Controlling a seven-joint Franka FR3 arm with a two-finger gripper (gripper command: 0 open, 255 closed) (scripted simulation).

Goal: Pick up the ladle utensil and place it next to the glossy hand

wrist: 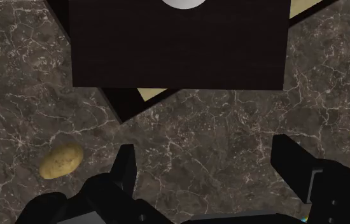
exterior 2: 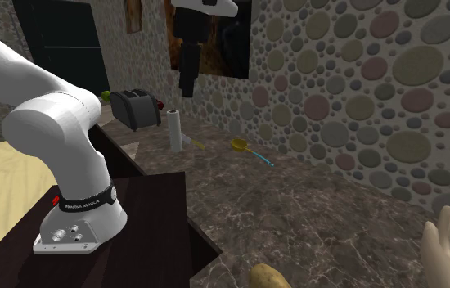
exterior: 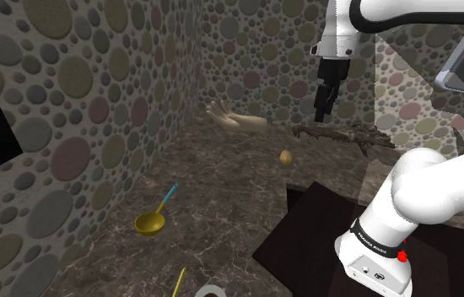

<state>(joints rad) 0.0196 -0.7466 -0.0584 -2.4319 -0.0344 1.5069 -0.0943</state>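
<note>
- The white arm rises from its dark stand at the lower right of the shoulder view. It bends at a bulky elbow and runs out past the right edge of the frame.
- At the upper right of that view the wrist hangs vertically, with the pincer pointing straight down, high above the marble tabletop.
- In the wrist view the two black fingers stand wide apart, with bare tabletop between them and nothing in their grip.
- The ladle lies on the tabletop at the lower left of the shoulder view, near the spotted wall. It has a yellow bowl and a thin blue handle slanting up and to the right, and it is well apart from the pincer.
- In the second exterior view the ladle sits mid-frame. A white upright roll stands to its left, and a dark toaster farther left.
- The pale hand lies at the far corner, upper middle of the shoulder view, well apart from the ladle.
- A potato rests on the tabletop between the hand and the stand, in the middle of the shoulder view. In the wrist view it lies just beside one finger.
</note>
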